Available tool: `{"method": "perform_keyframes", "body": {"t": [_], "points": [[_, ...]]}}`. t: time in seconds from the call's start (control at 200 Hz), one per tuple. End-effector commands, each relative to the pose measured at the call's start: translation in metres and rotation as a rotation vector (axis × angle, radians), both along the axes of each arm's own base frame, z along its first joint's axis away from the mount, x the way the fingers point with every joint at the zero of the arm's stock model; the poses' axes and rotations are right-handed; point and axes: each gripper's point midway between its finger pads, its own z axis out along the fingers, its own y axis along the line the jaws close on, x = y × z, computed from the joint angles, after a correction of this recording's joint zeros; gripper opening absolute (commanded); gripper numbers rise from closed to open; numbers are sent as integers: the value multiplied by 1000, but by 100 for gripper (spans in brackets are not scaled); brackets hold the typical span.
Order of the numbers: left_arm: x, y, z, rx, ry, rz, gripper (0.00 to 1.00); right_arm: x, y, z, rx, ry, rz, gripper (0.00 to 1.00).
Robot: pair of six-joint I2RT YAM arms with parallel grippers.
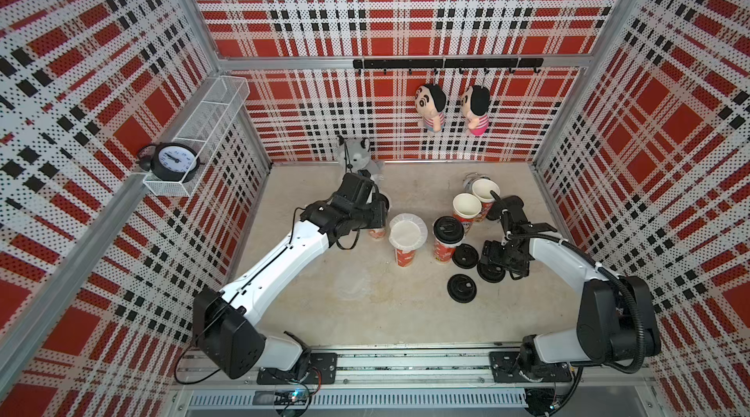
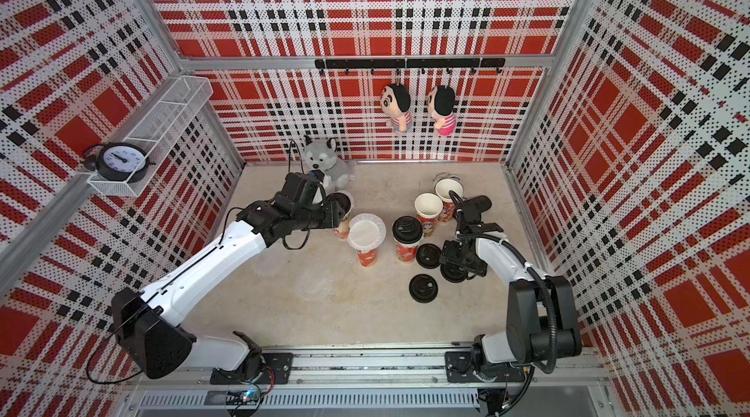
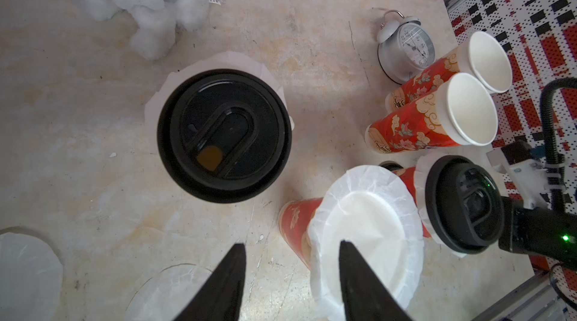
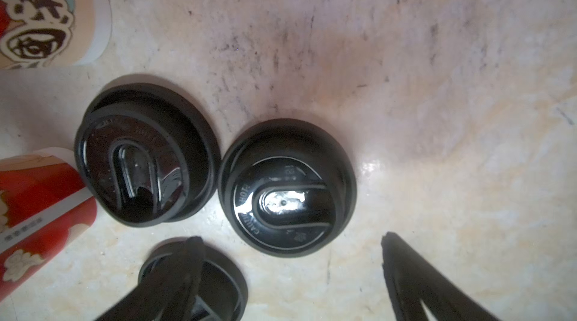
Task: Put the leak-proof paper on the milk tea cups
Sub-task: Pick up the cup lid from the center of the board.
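Whitish leak-proof paper [image 3: 365,229] is already sitting on one red cup [image 1: 405,256] mid-desk, and it's also peeking out from under the black lid [image 3: 223,135] on the cup below the left arm. Two milk tea cups [image 3: 468,107] next to the silver alarm clock [image 3: 406,47] are standing bare, right beside each other. Spare sheets [image 3: 28,272] are lying flat on the desk [image 1: 365,325] near that arm.

The left end effector [image 3: 290,272] is hanging released, with nothing between its fingers. The right end effector [image 4: 291,241] is spread wide and empty too, hovering over the loose lids [image 4: 287,188].

My take: grabbing a loose lid is looking like the next job. It should be pinching the outer rim, not the flat middle, and lifting gently. Then it's centring the lid over the paper-covered cup without nudging the neighbour.
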Motion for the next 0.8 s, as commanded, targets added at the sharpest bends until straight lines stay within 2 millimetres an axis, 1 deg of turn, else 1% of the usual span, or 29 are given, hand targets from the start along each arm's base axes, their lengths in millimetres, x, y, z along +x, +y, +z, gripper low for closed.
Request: {"method": "perform_keyframes", "body": {"t": [0.0, 0.14, 0.296, 0.506, 0.792], "points": [[2, 0, 8, -16, -32, -12, 52, 4, 7, -7, -2, 1, 13, 91], [2, 0, 8, -18, -32, -11, 52, 3, 12, -15, -10, 20, 21, 90], [2, 0, 6, -17, -27, -12, 52, -2, 7, -21, -33, 35, 15, 89], [3, -2, 4, -16, -22, -15, 52, -2, 6, -27, -39, 42, 13, 86], [4, -2, 3, -14, -18, -12, 52, 3, 7, -27, -37, 32, 12, 77]]}}
